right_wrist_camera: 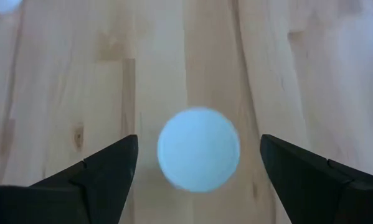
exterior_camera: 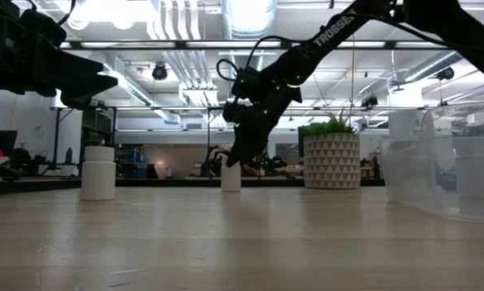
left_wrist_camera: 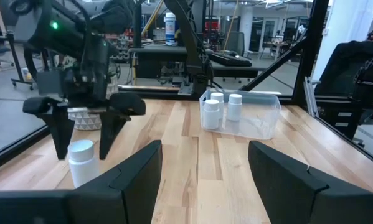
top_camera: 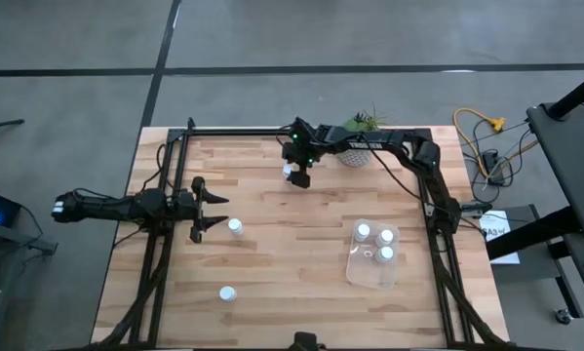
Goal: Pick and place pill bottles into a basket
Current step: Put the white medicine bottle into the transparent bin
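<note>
My right gripper [top_camera: 299, 176] is open at the table's far middle, pointing down over a white pill bottle [top_camera: 288, 172]. In the right wrist view its fingers stand on either side of the bottle's round cap [right_wrist_camera: 198, 149] with a gap on each side. My left gripper [top_camera: 216, 214] is open and empty, raised at the left beside a second bottle [top_camera: 235, 226], which stands upright on the table. A third bottle [top_camera: 228, 292] stands near the front edge. The clear basket [top_camera: 362, 268] lies at the right and holds three bottles [top_camera: 384, 253].
A pale patterned pot with a green plant [top_camera: 355, 148] stands at the far edge, just right of my right gripper. Dark frame rails [top_camera: 160, 263] run along the table's left and right sides. Bare wood lies between the bottles and the basket.
</note>
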Controlling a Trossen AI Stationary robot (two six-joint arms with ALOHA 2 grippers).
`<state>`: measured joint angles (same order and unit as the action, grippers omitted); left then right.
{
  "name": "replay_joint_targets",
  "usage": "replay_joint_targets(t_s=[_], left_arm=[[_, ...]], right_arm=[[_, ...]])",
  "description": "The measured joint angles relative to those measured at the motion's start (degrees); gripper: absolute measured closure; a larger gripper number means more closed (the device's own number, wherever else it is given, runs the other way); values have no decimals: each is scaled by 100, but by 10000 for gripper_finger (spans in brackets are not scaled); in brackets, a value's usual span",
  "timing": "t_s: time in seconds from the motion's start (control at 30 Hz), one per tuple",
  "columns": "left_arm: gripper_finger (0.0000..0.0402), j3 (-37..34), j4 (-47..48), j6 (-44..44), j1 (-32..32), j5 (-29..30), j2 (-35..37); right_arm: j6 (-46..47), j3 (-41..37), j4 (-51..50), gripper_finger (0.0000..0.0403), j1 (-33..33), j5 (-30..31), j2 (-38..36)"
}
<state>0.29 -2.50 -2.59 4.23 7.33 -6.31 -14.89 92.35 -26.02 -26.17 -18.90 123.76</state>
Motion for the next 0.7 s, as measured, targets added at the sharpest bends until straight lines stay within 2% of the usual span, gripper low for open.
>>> replay_joint_targets(t_s=[0.33,0.43,0.57,0.7], left_arm=[[180,-2,0,2,0,-2,-15],[180,-2,2,2,2,0,-15],[180,-2,1,2,1,-1,-15],[180,-2,1,1,1,-2,-15]], right_arm=[[13,10,93,77,-14,-10,-17],[61,9,94,90,-14,-9,-17],[95,9,79,153,-14,-19,-17],[96,16,60,257,-14,-43,-21]])
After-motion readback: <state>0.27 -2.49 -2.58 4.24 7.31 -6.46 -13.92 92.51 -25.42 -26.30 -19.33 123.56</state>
